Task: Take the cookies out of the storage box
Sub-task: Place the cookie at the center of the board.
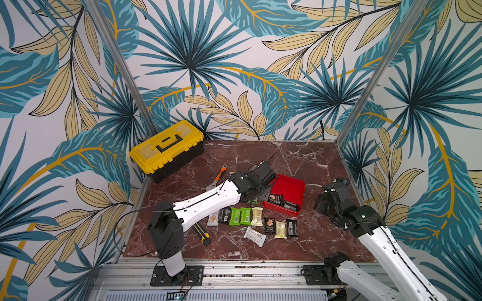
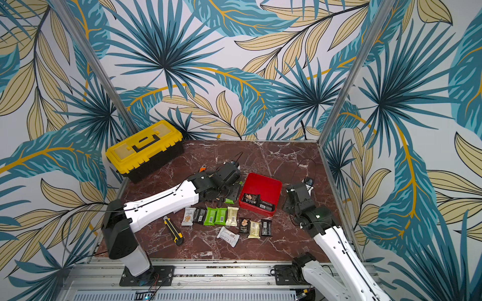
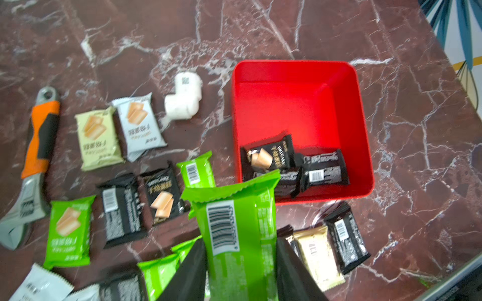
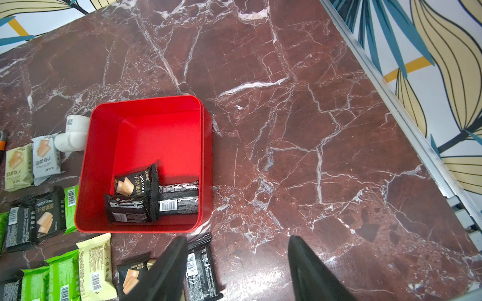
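Pinched in the left hand [image 3: 238, 250], a green cookie packet [image 3: 229, 213] hangs beside the red storage box [image 1: 293, 185], right of centre in both top views, holding black cookies [image 1: 283, 203]; right hand [image 4: 237, 242] spread, empty.

"DRYCAKE", seemingly, on black cookies [image 4: 135, 182]

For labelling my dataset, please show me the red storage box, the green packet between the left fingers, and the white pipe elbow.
red storage box [image 3: 300, 109]: left wrist view, bare inner floor.
green packet [image 3: 224, 229]: left wrist view, its barcode.
white pipe elbow [image 3: 184, 97]: left wrist view, its bend.
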